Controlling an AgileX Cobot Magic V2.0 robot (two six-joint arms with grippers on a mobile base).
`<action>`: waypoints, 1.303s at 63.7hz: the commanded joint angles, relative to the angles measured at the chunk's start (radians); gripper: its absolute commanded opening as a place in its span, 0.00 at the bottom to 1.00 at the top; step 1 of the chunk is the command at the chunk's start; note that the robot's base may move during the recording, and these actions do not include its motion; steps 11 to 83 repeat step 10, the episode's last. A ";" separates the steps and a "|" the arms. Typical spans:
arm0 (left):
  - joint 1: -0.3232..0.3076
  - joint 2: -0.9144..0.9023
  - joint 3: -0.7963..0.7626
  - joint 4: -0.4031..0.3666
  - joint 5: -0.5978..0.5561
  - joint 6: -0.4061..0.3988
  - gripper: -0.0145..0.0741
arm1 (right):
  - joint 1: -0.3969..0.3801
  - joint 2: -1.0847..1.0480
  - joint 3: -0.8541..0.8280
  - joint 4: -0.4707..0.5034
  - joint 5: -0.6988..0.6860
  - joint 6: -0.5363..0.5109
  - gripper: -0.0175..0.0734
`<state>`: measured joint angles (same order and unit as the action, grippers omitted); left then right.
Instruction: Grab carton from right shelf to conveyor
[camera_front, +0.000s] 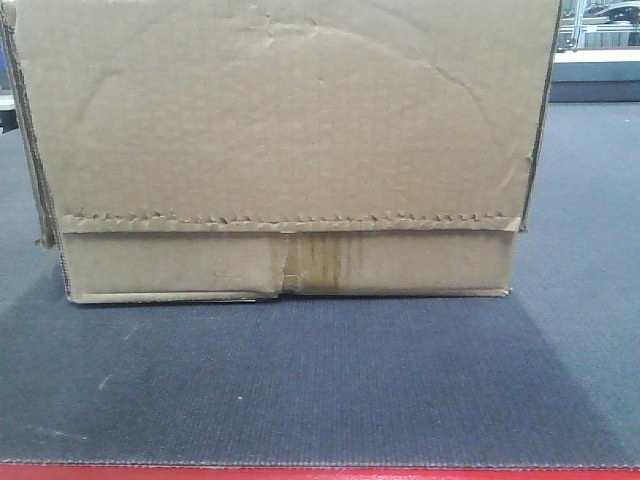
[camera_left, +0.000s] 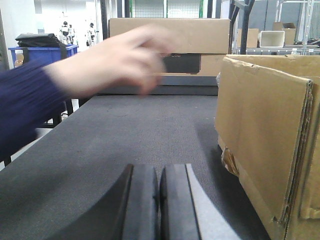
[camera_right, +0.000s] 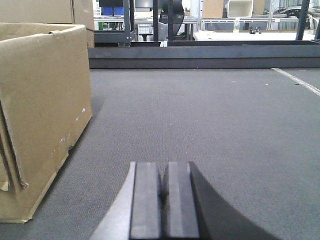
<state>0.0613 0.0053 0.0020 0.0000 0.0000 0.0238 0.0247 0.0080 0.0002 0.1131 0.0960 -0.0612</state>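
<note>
The brown carton stands on the dark ribbed conveyor belt, its taped seam and serrated flap edge facing the front camera. It shows at the right of the left wrist view and at the left of the right wrist view. My left gripper is shut and empty, low over the belt, left of the carton and apart from it. My right gripper is shut and empty over the belt, right of the carton and apart from it. The right shelf is out of view.
A blurred human hand and dark blue sleeve reach across above the belt in the left wrist view. Another cardboard box stands beyond the belt's far end, with a blue bin at left. A red strip edges the belt.
</note>
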 joint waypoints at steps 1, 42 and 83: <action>0.002 -0.005 -0.002 0.007 -0.020 -0.007 0.18 | -0.005 -0.008 0.000 0.001 -0.009 -0.008 0.12; 0.002 -0.005 -0.002 0.007 -0.020 -0.007 0.18 | -0.005 -0.008 0.000 0.001 -0.009 -0.008 0.12; 0.002 -0.005 -0.002 0.007 -0.020 -0.007 0.18 | -0.005 -0.008 0.000 0.001 -0.009 -0.008 0.12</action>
